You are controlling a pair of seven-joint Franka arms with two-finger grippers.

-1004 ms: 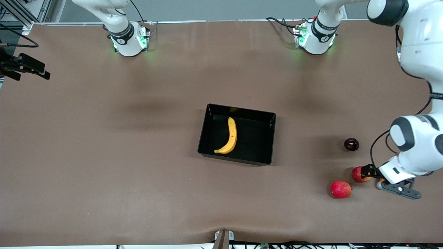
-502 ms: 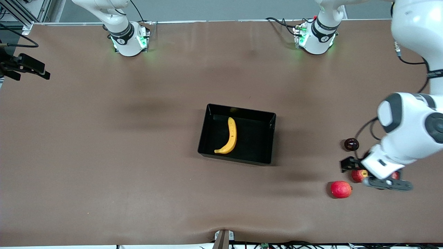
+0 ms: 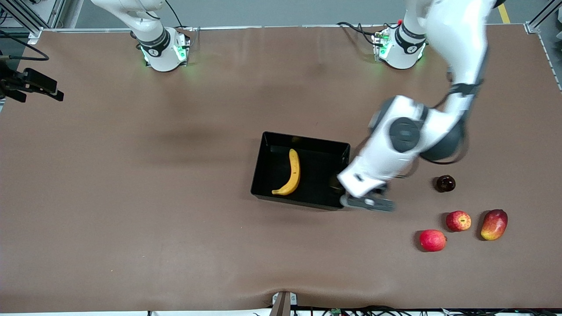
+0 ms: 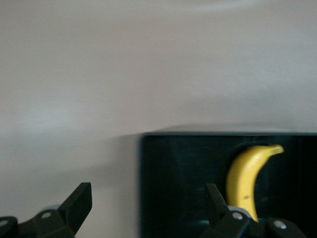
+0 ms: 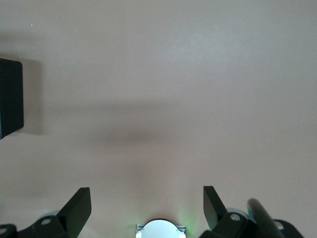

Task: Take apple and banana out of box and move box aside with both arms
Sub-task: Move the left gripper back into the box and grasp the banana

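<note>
Nearest the front camera lay a plain red apple (image 3: 432,240), and just farther, close beside it toward the left arm's end, the streaked apple (image 3: 458,220) with its pale dimple up; the red-yellow mango (image 3: 494,224) sat beside that one, apart from it. A dark round fruit (image 3: 445,183) rested farther still.

The left gripper (image 4: 146,210) hung over the corner of the black box (image 3: 327,198) that is nearest the camera and toward the left arm's end. Its fingers (image 4: 78,204) were spread wide, holding and touching nothing.

The banana (image 3: 291,173) lay inside the box, at the side toward the right arm's end.

The right arm waited, its gripper (image 5: 146,207) held high over bare table near its own base, fingers likewise spread and empty.
</note>
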